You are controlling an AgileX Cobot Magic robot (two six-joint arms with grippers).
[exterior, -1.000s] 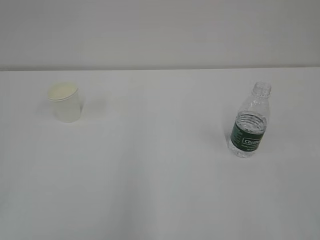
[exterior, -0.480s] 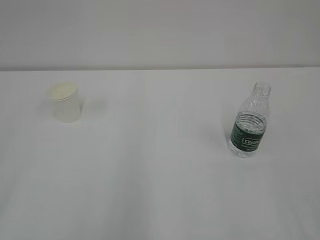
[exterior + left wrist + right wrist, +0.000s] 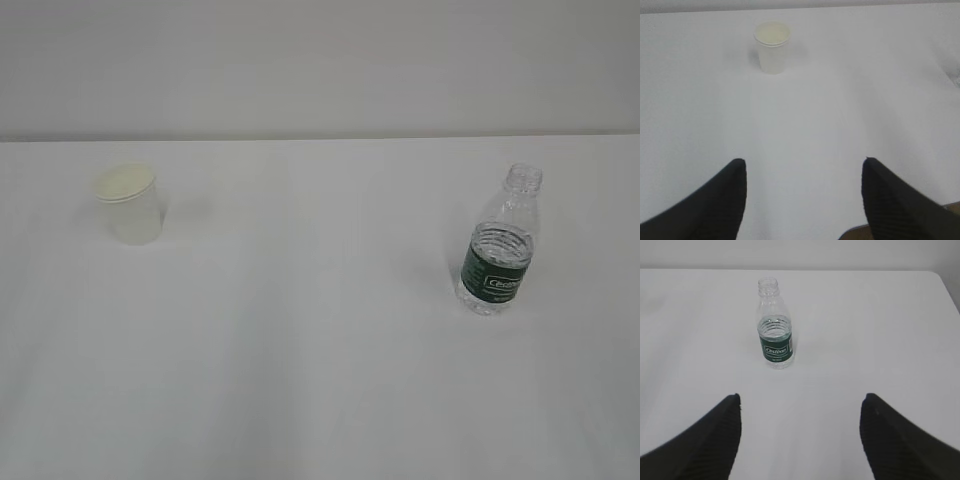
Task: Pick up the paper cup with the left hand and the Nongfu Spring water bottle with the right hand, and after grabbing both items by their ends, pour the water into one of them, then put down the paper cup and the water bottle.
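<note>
A small white paper cup (image 3: 130,205) stands upright at the far left of the white table (image 3: 320,350); the left wrist view has the cup (image 3: 772,47) far ahead. My left gripper (image 3: 804,161) is open and empty, well short of the cup. The clear Cestbon water bottle (image 3: 499,245) with its dark green label stands upright and capless on the right, with water reaching roughly the top of the label. In the right wrist view the bottle (image 3: 775,332) stands ahead and slightly left of my right gripper (image 3: 801,396), which is open and empty. Neither arm shows in the exterior view.
A pale wall (image 3: 320,60) rises behind the table's far edge. The table's right edge (image 3: 946,290) shows in the right wrist view. A brown strip (image 3: 855,234) beyond the table's near edge appears under the left gripper.
</note>
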